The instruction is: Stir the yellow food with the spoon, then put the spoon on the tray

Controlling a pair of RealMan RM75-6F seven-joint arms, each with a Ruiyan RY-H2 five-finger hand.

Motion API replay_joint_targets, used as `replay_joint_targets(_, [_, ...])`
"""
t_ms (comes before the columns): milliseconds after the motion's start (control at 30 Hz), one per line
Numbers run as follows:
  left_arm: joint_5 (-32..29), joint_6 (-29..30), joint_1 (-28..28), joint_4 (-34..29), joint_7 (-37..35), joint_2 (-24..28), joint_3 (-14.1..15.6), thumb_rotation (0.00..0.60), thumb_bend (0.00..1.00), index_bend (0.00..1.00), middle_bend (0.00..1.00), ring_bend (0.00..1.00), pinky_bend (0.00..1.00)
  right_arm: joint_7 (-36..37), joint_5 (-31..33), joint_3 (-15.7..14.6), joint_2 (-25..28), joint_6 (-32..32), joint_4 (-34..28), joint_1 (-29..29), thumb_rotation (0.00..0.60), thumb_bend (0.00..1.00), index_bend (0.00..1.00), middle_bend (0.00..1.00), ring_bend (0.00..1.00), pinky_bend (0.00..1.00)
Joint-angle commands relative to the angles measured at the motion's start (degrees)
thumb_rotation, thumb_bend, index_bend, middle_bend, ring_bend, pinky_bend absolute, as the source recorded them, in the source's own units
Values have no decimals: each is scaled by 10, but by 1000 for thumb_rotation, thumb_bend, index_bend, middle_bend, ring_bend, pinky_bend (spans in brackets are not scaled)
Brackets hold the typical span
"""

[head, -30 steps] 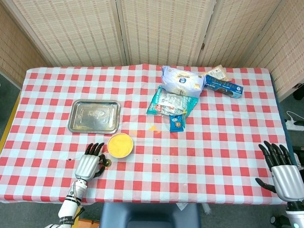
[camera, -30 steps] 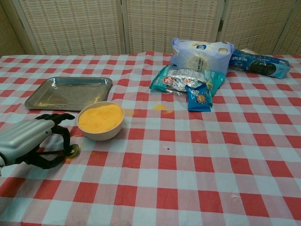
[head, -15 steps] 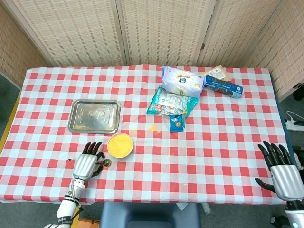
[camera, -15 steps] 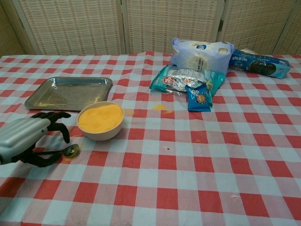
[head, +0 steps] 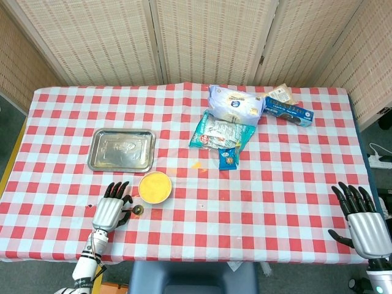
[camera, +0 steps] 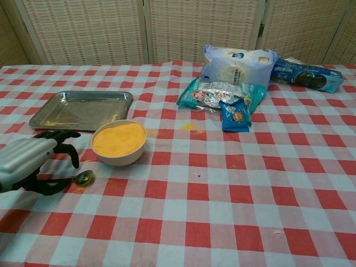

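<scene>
A white bowl of yellow food (head: pixel 154 187) (camera: pixel 118 142) stands near the table's front left, just in front of the empty metal tray (head: pixel 121 150) (camera: pixel 82 109). The spoon (head: pixel 138 210) (camera: pixel 83 178) lies flat on the cloth left of the bowl, and its handle runs under my left hand (head: pixel 110 208) (camera: pixel 28 162). That hand hovers low over the handle with fingers arched and apart, the thumb lying beside it, not closed on it. My right hand (head: pixel 362 220) shows only in the head view, at the table's front right corner, with spread fingers and holding nothing.
Snack packs lie at the back right: a white bag (head: pixel 233 105) (camera: pixel 238 64), a teal packet (head: pixel 220 131) (camera: pixel 214 92), a small blue packet (head: pixel 228 158) (camera: pixel 235 117) and a blue box (head: pixel 289 111) (camera: pixel 308 75). A yellow spill (head: pixel 197 164) (camera: pixel 188 126) marks the cloth right of the bowl.
My left hand has moved only slightly to the left. The spoon itself has stayed where it lay. The right hand has barely moved.
</scene>
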Motion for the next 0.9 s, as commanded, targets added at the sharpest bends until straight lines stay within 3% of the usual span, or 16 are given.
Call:
replay_joint_targets(33, [0,-1,0,1,0,0,0,600,387,432,29,0,0,0,0,0,0,0,0,0,600,0,0,0,0,0])
replay_joint_targets(900, [-9,-9,-4,24,-9,-14,-3,600,386,561,51,0,0,-3,2,0,-1,-3,0,1,600,0,0,0,0,0])
